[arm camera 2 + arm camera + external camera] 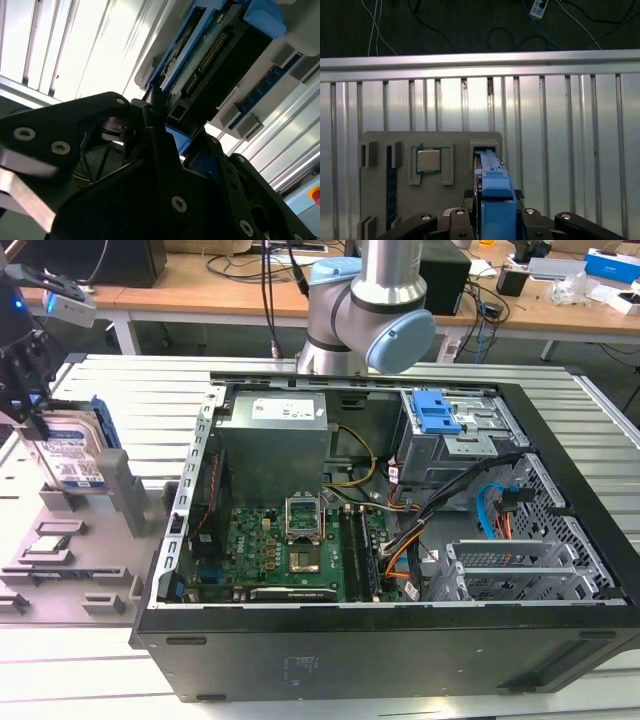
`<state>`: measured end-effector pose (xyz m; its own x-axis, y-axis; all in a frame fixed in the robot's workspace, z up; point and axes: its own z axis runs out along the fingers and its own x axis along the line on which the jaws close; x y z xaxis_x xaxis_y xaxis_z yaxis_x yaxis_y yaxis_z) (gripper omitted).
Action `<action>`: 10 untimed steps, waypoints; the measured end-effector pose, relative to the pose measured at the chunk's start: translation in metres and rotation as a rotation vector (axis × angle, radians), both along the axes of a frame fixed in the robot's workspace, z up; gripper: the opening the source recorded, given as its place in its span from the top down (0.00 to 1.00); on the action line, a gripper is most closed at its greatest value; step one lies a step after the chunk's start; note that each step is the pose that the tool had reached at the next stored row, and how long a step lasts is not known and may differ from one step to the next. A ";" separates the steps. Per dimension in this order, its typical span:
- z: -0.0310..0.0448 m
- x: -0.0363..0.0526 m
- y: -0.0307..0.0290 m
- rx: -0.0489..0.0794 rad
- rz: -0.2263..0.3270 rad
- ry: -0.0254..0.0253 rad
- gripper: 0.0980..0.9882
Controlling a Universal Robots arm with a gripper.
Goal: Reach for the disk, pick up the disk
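The disk [78, 445] stands upright on edge in a grey holder [122, 492] at the exterior view's far left, its white-and-blue label facing the camera and a blue rail along its edge. My gripper [50, 475] comes down from above, its thin black fingers on either side of the disk and shut on it. In the second wrist view the disk [210, 55] shows its circuit-board side and blue rails, and a finger [154, 112] lies against its edge. In the first wrist view the disk's blue rail [492, 175] runs between the gripper's black links.
The grey parts tray [60, 550] beneath also holds a small square processor chip [428, 161]. An open computer case [380, 540] with a blue drive-bay latch [437, 412] sits to the exterior view's right. The arm's base [370, 310] rises behind it. All rest on a ribbed aluminium table [570, 140].
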<state>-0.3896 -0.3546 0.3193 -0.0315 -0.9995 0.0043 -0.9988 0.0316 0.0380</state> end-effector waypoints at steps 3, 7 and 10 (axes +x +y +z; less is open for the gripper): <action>0.0045 0.0004 0.0001 0.000 0.000 -0.0001 0.70; 0.0139 0.0012 0.0001 0.000 0.000 0.0000 0.70; 0.0210 0.0018 0.0001 0.000 0.000 0.0000 0.70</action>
<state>-0.3878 -0.3544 0.3403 -0.0315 -0.9995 0.0044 -0.9988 0.0317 0.0381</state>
